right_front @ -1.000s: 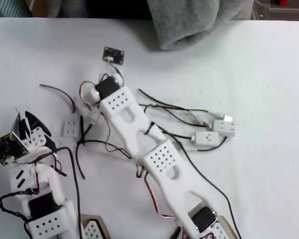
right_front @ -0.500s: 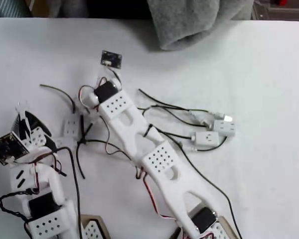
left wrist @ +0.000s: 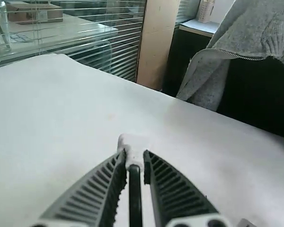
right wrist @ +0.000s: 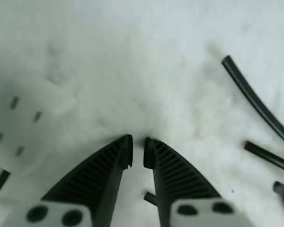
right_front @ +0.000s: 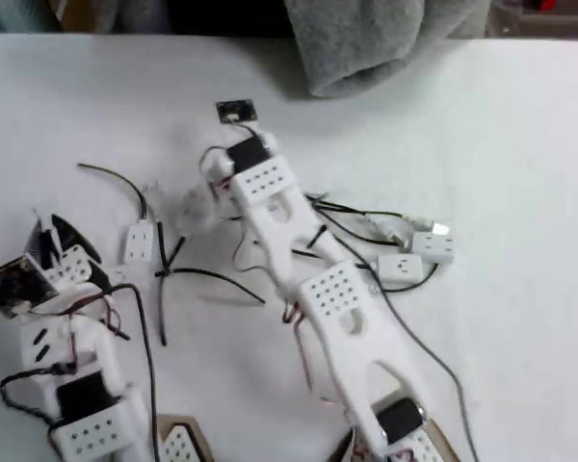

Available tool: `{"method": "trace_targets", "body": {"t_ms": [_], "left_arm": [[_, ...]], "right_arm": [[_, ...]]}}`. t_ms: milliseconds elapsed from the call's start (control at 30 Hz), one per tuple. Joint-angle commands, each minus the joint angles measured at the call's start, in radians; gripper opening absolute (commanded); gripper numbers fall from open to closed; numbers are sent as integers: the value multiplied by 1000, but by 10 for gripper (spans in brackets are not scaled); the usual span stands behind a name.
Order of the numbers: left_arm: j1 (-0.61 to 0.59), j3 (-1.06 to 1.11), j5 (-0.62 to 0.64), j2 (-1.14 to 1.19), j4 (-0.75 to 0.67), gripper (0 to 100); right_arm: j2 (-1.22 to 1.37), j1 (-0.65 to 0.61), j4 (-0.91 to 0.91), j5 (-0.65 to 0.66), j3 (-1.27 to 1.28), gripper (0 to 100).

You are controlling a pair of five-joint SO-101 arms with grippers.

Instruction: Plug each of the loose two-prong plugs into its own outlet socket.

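My left gripper point(left wrist: 132, 158) is shut on a white two-prong plug point(left wrist: 129, 144), whose black cord point(left wrist: 134, 194) runs back between the fingers. It is raised at the table's left point(right_front: 44, 234). A white outlet socket point(right_front: 138, 243) lies just right of it and appears beside my right gripper point(right wrist: 137, 151) as a pale block point(right wrist: 19, 120). The right gripper is shut with nothing between its fingers, low over bare table right of that socket point(right_front: 195, 204). Two more white sockets point(right_front: 400, 267) point(right_front: 433, 246) with cords lie at the right.
Loose black cords point(right_front: 188, 274) cross the table between the arms, and others point(right wrist: 255, 101) lie near my right gripper. A grey cloth point(right_front: 366, 43) hangs over the far edge. The left arm's base point(right_front: 77, 404) takes up the near left corner.
The right arm has swung to the right, and its gripper has drawn away from the outlet socket. The left arm has kept still with the plug.
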Motion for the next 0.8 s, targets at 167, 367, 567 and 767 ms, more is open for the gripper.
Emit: {"method": "trace_targets", "body": {"t_ms": [167,367,567,767], "left_arm": [[13,-5,6,-4,2,24],[13,-5,6,-4,2,24],[13,-5,6,-4,2,24],[13,-5,6,-4,2,24]], "right_arm": [[-171,-127,-8,101,-135,67],[-131,-234,-213,101,-153,67],[12,-236,-302,104,-153,67],[25,-147,-174,103,-163,67]]}}
